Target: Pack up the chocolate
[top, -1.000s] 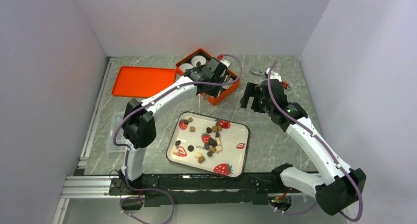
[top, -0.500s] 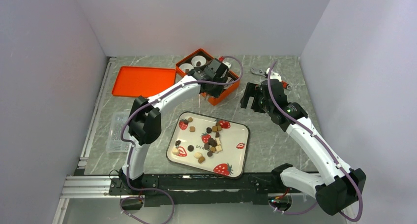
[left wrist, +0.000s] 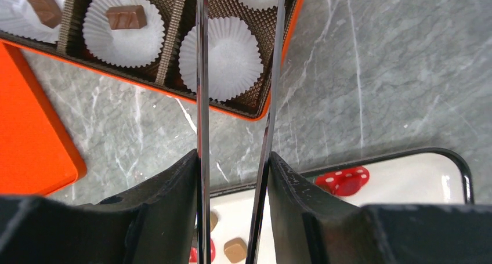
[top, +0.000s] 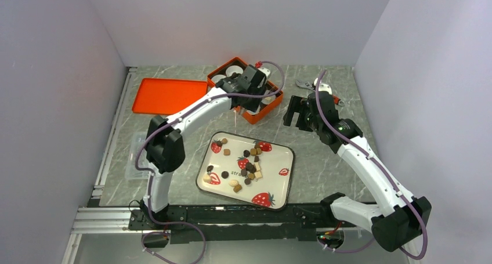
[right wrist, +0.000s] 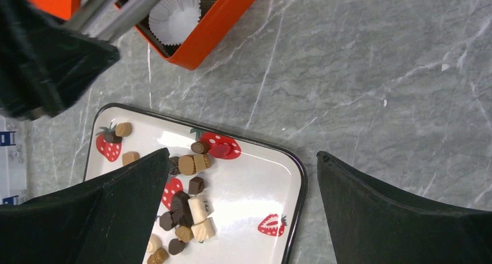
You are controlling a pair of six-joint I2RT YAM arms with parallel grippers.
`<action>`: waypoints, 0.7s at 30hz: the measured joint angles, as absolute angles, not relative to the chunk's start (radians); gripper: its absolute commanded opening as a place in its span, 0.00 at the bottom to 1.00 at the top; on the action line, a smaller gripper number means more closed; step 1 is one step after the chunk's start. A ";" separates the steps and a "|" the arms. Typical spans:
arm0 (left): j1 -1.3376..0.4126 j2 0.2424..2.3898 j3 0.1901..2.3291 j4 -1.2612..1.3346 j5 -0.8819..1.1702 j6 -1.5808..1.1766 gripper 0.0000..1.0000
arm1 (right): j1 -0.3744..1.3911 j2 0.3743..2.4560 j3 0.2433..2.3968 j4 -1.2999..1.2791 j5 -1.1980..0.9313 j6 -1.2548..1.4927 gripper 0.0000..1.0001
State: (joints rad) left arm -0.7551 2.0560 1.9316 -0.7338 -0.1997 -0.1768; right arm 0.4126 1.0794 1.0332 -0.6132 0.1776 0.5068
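Grey marbled worktop [top: 325,159] carries everything.

Orange lid [top: 168,96], flat and smooth, lies towards the far left corner.

White tray [top: 278,159], glossy, black-rimmed, with rounded corners and strawberry prints, sits mid near edge; the chocolate [top: 249,166] is heaped around its centre and scattered to the left, in round and square bits of dark brown, tan and cream.

Orange box [top: 255,116] sits mid far edge, with brown gridded dividers and white pleated paper cups [left wrist: 220,58]; two cups each hold a square brown piece [left wrist: 126,17], and the nearest cup is bare.

Left gripper [left wrist: 241,20] hangs over the box's near corner; its thin metal blades stand apart with nothing seen between them, the tips cut off by the frame.

Right gripper [right wrist: 243,156] is spread wide and holds nothing, over the tray's far right corner.

Against a second back, we note the left wrist sits slightly farther over the box; the tray heap is unchanged.
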 measured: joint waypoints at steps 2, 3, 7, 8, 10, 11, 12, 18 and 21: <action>-0.755 2.015 1.916 -0.734 -0.199 -0.177 0.48 | 0.413 1.080 1.033 -0.613 0.178 0.507 1.00; -0.755 1.989 1.905 -0.736 -0.199 -0.177 0.48 | 0.413 1.080 1.033 -0.613 0.177 0.507 1.00; -0.756 1.868 1.840 -0.738 -0.199 -0.179 0.48 | 0.413 1.085 1.033 -0.613 0.177 0.508 1.00; -0.757 1.834 1.815 -0.737 -0.199 -0.180 0.48 | 0.413 1.086 1.033 -0.613 0.177 0.508 1.00; -0.762 1.780 1.767 -0.736 -0.200 -0.182 0.48 | 0.413 1.087 1.033 -0.613 0.176 0.508 1.00; -0.766 1.749 1.734 -0.738 -0.200 -0.183 0.48 | 0.413 1.087 1.033 -0.613 0.176 0.508 1.00; -0.771 1.723 1.705 -0.742 -0.200 -0.187 0.48 | 0.413 1.087 1.033 -0.613 0.176 0.508 1.00; -0.829 1.625 1.572 -0.772 -0.206 -0.208 0.48 | 0.413 1.096 1.033 -0.612 0.176 0.508 1.00; -0.870 1.583 1.520 -0.796 -0.210 -0.222 0.48 | 0.413 1.105 1.033 -0.612 0.173 0.508 1.00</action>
